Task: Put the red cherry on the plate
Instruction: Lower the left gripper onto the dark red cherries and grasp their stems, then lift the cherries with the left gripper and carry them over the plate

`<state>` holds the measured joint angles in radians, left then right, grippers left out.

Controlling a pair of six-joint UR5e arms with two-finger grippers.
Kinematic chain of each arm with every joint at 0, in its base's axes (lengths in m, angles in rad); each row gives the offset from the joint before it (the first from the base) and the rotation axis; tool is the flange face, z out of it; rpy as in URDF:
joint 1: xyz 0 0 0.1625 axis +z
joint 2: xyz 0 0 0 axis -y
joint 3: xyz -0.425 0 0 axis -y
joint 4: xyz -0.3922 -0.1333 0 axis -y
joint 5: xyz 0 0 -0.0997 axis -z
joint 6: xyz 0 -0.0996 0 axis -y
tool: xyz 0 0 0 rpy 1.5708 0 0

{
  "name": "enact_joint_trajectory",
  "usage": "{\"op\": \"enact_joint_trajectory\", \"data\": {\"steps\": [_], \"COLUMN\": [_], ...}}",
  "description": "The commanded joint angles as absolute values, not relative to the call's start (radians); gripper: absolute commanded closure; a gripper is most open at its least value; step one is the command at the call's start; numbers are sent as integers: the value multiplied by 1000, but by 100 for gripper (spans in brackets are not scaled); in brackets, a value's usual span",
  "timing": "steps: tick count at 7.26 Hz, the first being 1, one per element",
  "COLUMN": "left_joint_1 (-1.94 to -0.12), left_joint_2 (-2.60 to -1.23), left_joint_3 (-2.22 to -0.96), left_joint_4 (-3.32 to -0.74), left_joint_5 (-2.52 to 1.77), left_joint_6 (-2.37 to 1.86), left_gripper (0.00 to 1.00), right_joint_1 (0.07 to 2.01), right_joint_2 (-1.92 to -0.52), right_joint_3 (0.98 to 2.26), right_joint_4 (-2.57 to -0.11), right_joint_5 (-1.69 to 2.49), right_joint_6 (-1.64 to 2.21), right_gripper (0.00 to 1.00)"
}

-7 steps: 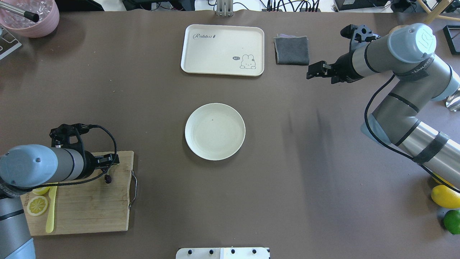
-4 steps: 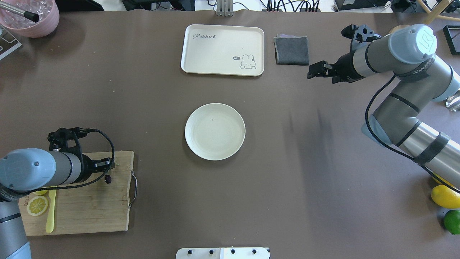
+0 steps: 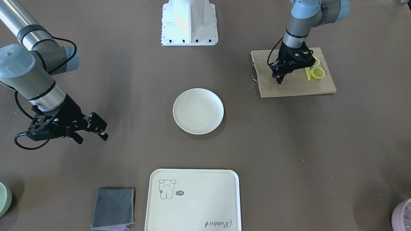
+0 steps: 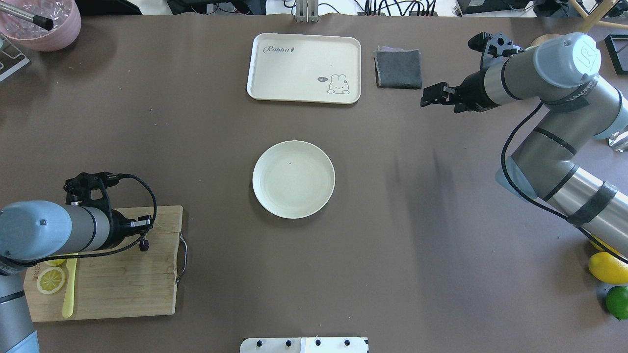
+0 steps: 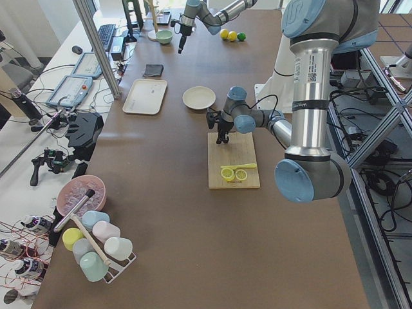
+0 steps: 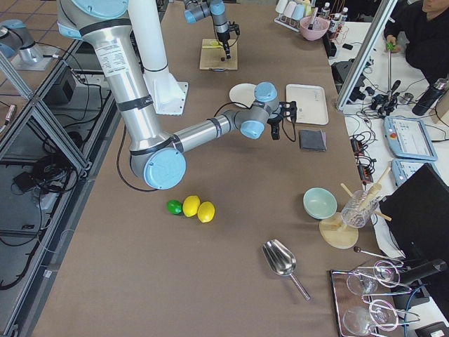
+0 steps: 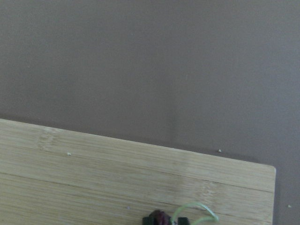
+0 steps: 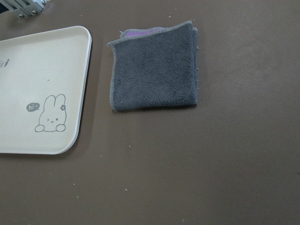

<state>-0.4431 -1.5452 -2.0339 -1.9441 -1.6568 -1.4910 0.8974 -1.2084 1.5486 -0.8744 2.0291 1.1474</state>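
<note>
At the left, the left gripper (image 3: 278, 77) hangs over the far right part of the wooden cutting board (image 4: 122, 289), its fingers pinched on the red cherry (image 4: 143, 245), which is still down at the wood. So the lift and the carry are left. The plate (image 4: 293, 179), mid-bench and well apart, lies bare. At far right the right gripper (image 4: 429, 96) is spread, holding nothing.

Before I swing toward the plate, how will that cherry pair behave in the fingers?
Red cherry sits between the left gripper's fingertips, so it'll probably swing little. Its thin stem looks floppy and could slip. Round, likely rolls on the plate.
</note>
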Motion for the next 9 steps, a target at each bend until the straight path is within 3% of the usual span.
{"op": "enact_joint_trajectory", "data": {"steps": [1, 4, 7, 9], "left_joint_1": [-451, -561, -577, -505], "left_joint_2": [-1543, -1606, -1979, -2122], "left_joint_3": [-2057, -2105, -2068, -1967], "left_joint_4": [-1944, -1892, -1563, -1542], "left_joint_5": [-1658, -1763, -1784, -1772], "left_joint_6": [-1491, -1490, -1509, -1592], "left_gripper": [100, 100, 100, 100], "right_joint_1": [897, 897, 894, 893], "right_joint_2": [-1215, -1230, -1244, -1249], "right_joint_3": [1549, 1566, 1571, 1571], "right_joint_4": [-874, -873, -873, -871], "right_joint_5": [2028, 2031, 2031, 2033], "right_joint_6": [1147, 1149, 1149, 1149], "right_gripper": [0, 0, 0, 0]}}
